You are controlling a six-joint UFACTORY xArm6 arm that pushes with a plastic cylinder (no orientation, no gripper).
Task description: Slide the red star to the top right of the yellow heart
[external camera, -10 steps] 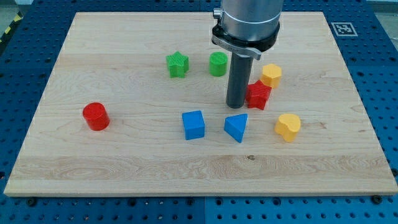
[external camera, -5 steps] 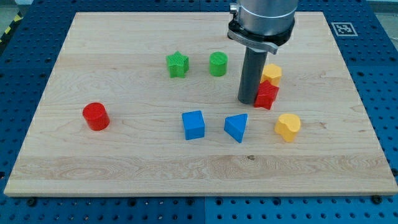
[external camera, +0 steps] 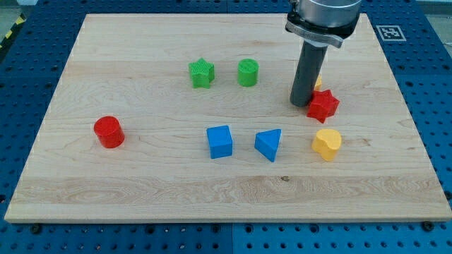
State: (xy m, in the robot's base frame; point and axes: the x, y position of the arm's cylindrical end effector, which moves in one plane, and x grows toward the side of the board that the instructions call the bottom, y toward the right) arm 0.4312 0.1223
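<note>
My tip (external camera: 302,104) rests on the pale wooden tabletop (external camera: 141,183), toward its right edge, touching the left side of the red star-shaped block (external camera: 323,105). There is no hand on this arm, only the dark rod, so there is nothing to spread or press together. The red star sits just above the yellow heart-shaped block (external camera: 327,143), slightly apart from it. A second yellow block (external camera: 318,82) peeks out behind the rod, its shape mostly hidden. Toward the top edge stand a green star-shaped block (external camera: 201,73) and a green cylinder (external camera: 248,72). Near the middle lie a blue cube (external camera: 219,141) and a blue triangular block (external camera: 269,144). A red cylinder (external camera: 109,132) stands toward the left edge.
</note>
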